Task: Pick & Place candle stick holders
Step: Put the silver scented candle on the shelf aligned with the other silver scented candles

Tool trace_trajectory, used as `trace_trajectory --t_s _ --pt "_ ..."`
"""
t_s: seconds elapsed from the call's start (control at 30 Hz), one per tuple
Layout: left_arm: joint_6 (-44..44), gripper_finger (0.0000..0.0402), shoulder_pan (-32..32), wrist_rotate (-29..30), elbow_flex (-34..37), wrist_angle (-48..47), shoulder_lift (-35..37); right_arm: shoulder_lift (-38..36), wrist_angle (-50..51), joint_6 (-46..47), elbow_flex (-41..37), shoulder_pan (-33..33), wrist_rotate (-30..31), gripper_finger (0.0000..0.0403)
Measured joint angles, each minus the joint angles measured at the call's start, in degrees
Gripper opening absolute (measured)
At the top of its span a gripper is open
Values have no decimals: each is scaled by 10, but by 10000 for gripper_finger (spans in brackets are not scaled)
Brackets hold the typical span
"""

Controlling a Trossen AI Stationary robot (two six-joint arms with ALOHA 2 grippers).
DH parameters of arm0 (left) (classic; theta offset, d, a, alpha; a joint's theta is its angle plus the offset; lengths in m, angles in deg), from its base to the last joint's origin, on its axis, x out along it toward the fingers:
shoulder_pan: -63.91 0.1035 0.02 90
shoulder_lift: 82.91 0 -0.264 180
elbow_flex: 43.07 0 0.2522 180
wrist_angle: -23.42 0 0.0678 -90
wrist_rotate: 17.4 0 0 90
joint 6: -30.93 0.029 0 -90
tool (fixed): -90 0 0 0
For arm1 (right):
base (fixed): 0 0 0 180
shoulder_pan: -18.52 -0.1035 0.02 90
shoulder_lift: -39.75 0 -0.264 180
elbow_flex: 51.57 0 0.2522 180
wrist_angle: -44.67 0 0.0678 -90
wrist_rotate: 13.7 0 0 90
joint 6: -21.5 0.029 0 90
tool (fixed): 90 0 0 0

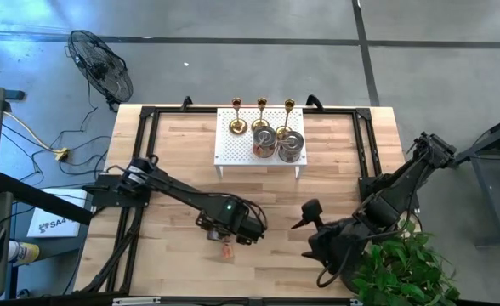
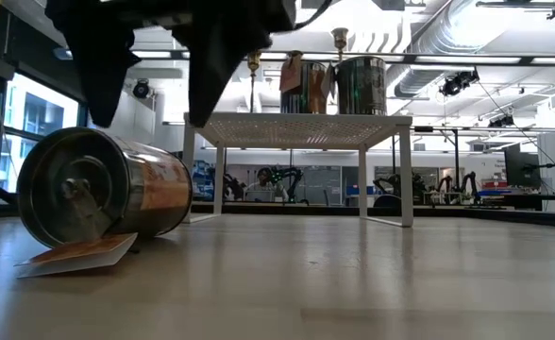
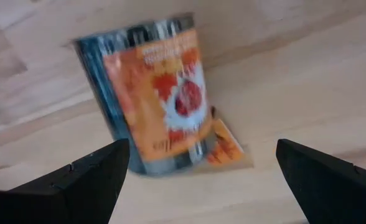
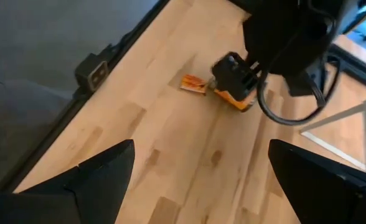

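You have a grey concrete floor (image 1: pixel 233 21) around the wooden desk (image 1: pixel 335 187), a black fan (image 1: pixel 101 64) standing on it, a leafy plant (image 1: pixel 403 268) nearby, and exposed ceiling ducts (image 2: pixel 466 33) overhead.

Overhead, table-level and wrist cameras, all sharing the fallen tin (image 3: pixel 155 93).

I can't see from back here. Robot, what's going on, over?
Left gripper open, above tipped can on the table. Right gripper open, waiting near the front. Gold holders and two cans on white rack. Nothing blocking.
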Motion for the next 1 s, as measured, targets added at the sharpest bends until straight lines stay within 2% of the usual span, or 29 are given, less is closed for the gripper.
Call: trace_trajectory --t_s 0.23,0.57,0.87,1.0 --pt "-4 395 0 -11 2 -19 -9 0 5 0 0 0 -41 364" --pt "-17 395 0 2 1 -42 -8 0 5 -7 0 0 -45 364" --pt "7 395 0 -5 0 -80 -39 0 3 -7 0 0 -45 364" --pt "16 395 0 12 1 -65 -40 0 -7 -6 0 0 -45 364"
